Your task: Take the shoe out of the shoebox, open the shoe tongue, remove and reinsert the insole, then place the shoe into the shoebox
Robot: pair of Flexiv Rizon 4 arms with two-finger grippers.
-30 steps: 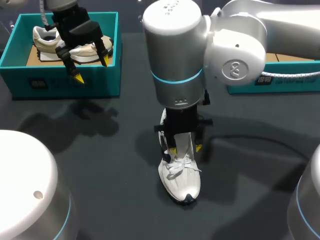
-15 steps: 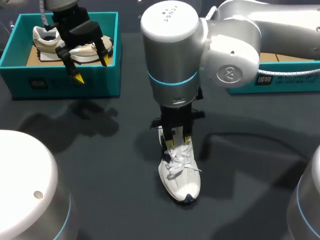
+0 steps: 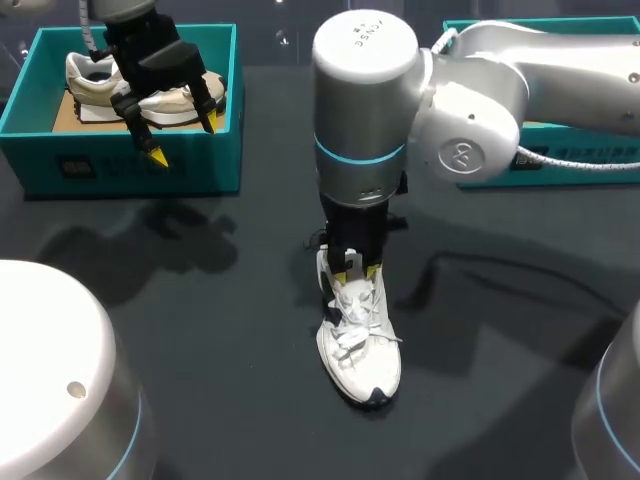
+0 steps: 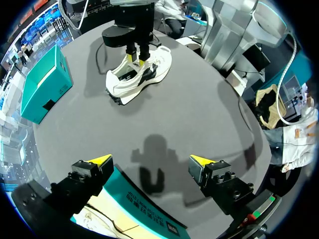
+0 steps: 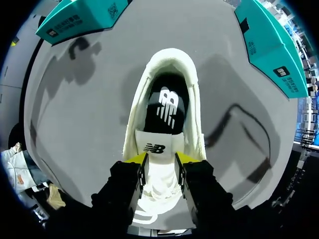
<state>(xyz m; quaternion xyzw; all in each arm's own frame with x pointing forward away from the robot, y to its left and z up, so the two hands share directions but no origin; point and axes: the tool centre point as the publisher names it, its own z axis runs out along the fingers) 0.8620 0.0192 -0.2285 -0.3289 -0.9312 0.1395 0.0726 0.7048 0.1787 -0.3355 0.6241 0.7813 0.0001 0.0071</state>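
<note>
Table: the dark table [image 3: 200, 340] carried the white shoe [image 3: 362, 355] near its middle, out of any box, upright on its sole, toe toward our base and heel toward the far edge.
Right gripper: our right gripper [image 5: 160, 158] stood straight down over the shoe's opening, its arm coming in from the right and crossing above the heel.
Jaw width: narrow; both yellow fingertips [image 5: 135, 159] pressed the shoe's tongue [image 5: 159, 147] from its two sides, so we had the tongue pinched between them.
Tongue: white, held just above the laces.
Insole: the black insole [image 5: 168, 107] lay flat inside the shoe, ahead of the pinched tongue, framed by the padded collar.
Left gripper: our left gripper [image 3: 184, 138] hung well apart from the shoe, above the front wall of the left shoebox [image 3: 130, 170].
Jaw width, left: wide, with nothing between the fingers and nothing touched.
Left shoebox: teal, at the far left of the table, with a second shoe [image 3: 90, 75] lying inside it.
Right shoebox: a teal right shoebox [image 3: 580, 172] sat at the far right, partly hidden behind our right arm.
</note>
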